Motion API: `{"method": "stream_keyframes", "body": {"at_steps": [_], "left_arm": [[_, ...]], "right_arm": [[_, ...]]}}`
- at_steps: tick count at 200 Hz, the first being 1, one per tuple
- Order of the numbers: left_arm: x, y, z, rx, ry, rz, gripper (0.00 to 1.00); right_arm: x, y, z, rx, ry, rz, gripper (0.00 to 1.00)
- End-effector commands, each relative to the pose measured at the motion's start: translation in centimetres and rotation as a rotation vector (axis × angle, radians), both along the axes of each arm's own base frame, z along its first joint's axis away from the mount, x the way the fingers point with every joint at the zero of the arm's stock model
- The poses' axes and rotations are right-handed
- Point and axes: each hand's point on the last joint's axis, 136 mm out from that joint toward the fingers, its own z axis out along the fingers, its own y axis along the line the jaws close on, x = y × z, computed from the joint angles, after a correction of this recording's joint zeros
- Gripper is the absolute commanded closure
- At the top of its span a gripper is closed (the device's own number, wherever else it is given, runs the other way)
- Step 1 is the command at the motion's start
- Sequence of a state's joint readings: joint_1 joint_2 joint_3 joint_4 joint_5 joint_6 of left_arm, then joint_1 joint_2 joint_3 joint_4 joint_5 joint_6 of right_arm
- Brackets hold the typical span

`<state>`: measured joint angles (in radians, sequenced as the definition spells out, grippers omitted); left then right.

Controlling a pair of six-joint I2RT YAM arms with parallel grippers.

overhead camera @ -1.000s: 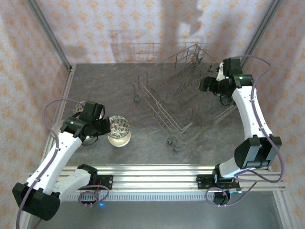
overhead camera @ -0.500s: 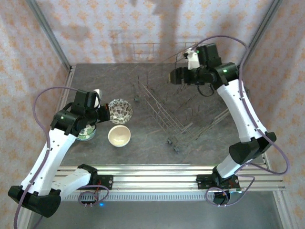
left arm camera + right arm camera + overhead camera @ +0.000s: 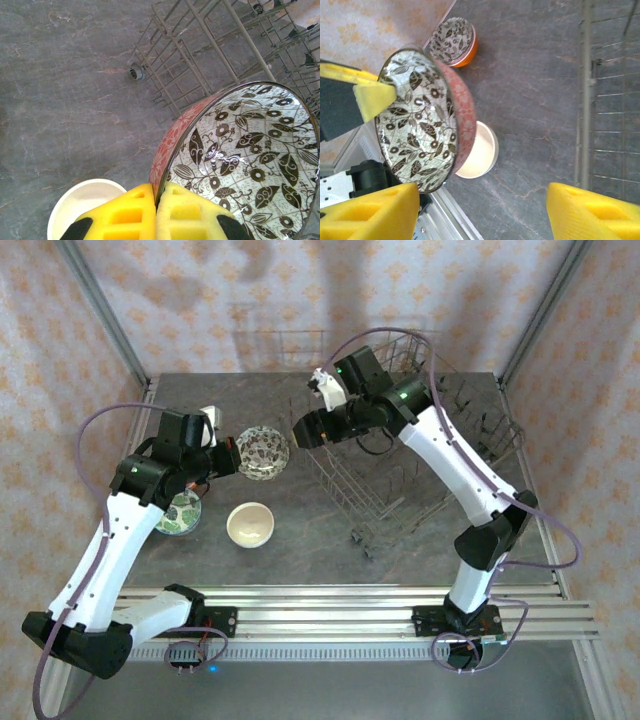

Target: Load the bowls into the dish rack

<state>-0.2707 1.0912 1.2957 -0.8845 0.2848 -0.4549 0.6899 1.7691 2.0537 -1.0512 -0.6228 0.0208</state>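
My left gripper is shut on the rim of a bowl with a pink outside and a dark leaf pattern inside, held tilted above the table just left of the dish rack. My right gripper stands open at the rack's left end, facing that bowl, with nothing between its fingers. A cream bowl sits on the table below. A patterned bowl with an orange outside rests under my left arm.
The wire rack takes up the right half of the grey table. Patterned walls close in the back and both sides. A metal rail runs along the near edge by the arm bases.
The left arm has lifted the leaf-patterned bowl off the cream one and carried it up and right toward the rack. The right arm has swung left across the rack, jaws narrowing somewhat.
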Motion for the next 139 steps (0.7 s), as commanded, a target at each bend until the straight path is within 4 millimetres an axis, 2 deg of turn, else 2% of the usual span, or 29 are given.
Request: {"method": "stream_keyframes", "body": {"at_steps": [1, 70, 105, 139], "left_arm": [[1.1, -1.1, 3.5, -0.056, -0.108, -0.018, 1.0], [1.7, -2.4, 4.2, -0.069, -0.134, -0.032, 1.0], [1.8, -2.7, 3.9, -0.05, -0.133, -0.033, 1.0], [1.7, -2.6, 3.7, -0.007, -0.135, -0.017, 1.0]], "right_arm": [[-0.7, 0.9, 0.5, 0.015, -0.002, 0.043, 0.34], [0.3, 2.3, -1.9, -0.004, 0.057, 0.017, 0.47], [0.7, 2.4, -2.1, 0.001, 0.055, 0.002, 0.58], [1.0, 2.1, -2.1, -0.009, 0.041, -0.021, 0.6]]}}
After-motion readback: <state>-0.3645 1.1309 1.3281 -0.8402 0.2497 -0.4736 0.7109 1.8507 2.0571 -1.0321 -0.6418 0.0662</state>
